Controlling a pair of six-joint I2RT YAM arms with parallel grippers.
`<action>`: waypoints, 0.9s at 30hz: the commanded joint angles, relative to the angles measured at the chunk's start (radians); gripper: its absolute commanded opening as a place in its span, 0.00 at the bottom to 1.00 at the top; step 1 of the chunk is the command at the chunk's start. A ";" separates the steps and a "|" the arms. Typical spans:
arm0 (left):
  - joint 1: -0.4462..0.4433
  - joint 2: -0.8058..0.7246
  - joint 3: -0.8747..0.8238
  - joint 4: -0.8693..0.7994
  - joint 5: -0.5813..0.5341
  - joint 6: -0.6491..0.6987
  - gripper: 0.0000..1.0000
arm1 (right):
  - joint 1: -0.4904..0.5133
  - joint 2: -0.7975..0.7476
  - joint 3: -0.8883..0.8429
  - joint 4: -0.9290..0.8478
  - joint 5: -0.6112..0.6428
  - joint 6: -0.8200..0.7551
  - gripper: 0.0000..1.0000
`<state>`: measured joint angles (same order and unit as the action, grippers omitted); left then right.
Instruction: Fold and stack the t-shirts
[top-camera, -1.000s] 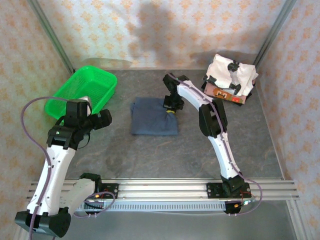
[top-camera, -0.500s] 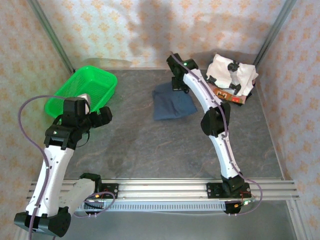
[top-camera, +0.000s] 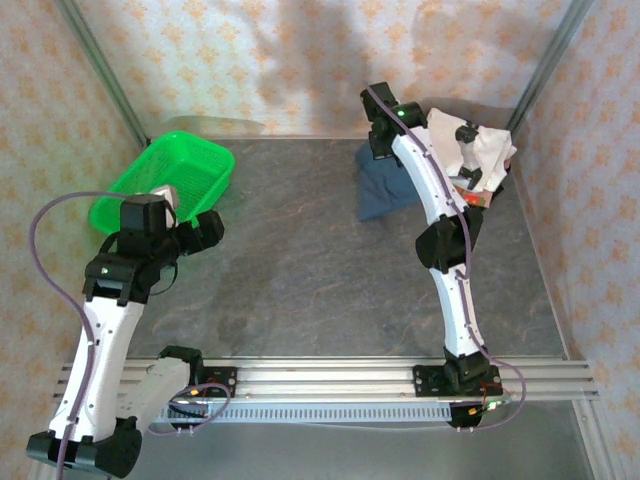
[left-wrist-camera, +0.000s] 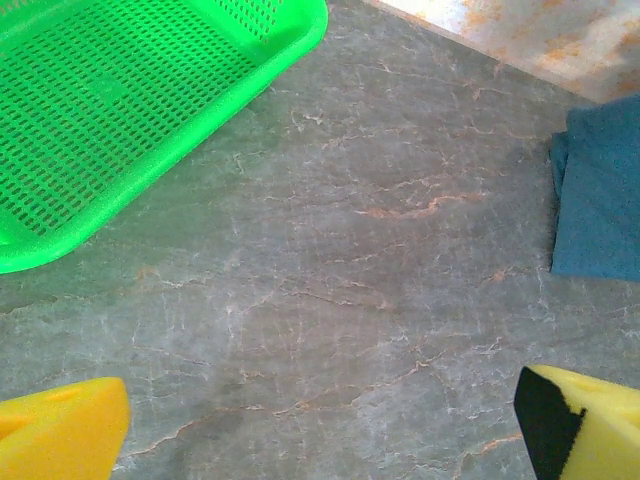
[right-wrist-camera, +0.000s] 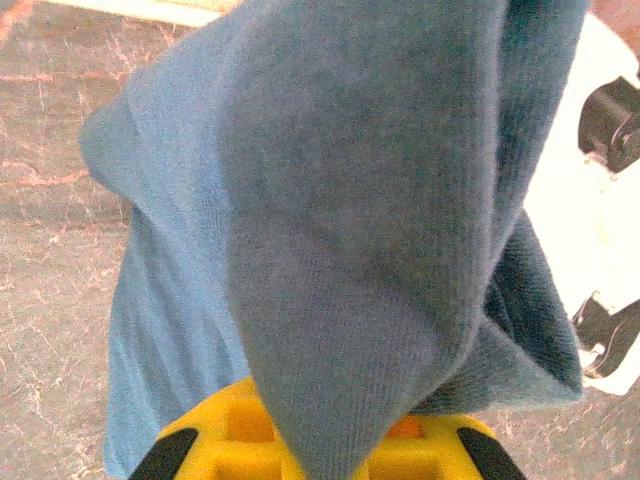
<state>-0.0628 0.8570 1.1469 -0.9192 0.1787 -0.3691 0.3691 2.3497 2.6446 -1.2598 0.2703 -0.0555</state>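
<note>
The folded slate-blue t-shirt (top-camera: 385, 192) hangs bunched from my right gripper (top-camera: 380, 150), which is shut on its edge at the back of the table. In the right wrist view the blue cloth (right-wrist-camera: 380, 200) drapes over the yellow fingers (right-wrist-camera: 215, 440). Just to the right lies the white t-shirt with black patches (top-camera: 482, 148) (right-wrist-camera: 600, 200), on top of the brown/orange printed t-shirt (top-camera: 462, 193). My left gripper (top-camera: 205, 232) (left-wrist-camera: 320, 430) stands open over bare table at the left, holding nothing. The blue shirt (left-wrist-camera: 600, 200) appears at the right edge of the left wrist view.
A green plastic mesh basket (top-camera: 165, 180) (left-wrist-camera: 120, 100) sits at the back left, close to my left gripper. Patterned walls enclose the grey table (top-camera: 300, 280) on three sides. The arms' mounting rail (top-camera: 320, 380) runs along the near edge.
My right gripper has carried the slate-blue t-shirt from the table's middle to the back right, next to the white t-shirt. The left arm has barely shifted.
</note>
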 joint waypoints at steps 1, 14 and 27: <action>0.002 -0.025 -0.015 -0.010 -0.018 -0.010 1.00 | -0.026 -0.070 0.052 0.056 0.054 -0.045 0.00; 0.001 -0.056 -0.038 -0.014 -0.029 -0.045 1.00 | -0.151 -0.137 0.077 0.185 -0.070 0.013 0.00; 0.001 -0.056 -0.053 -0.020 -0.061 -0.040 1.00 | -0.296 -0.156 0.080 0.285 -0.235 0.224 0.00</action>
<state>-0.0628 0.8093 1.1065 -0.9279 0.1520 -0.4026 0.1051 2.2532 2.6839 -1.0451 0.0769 0.0868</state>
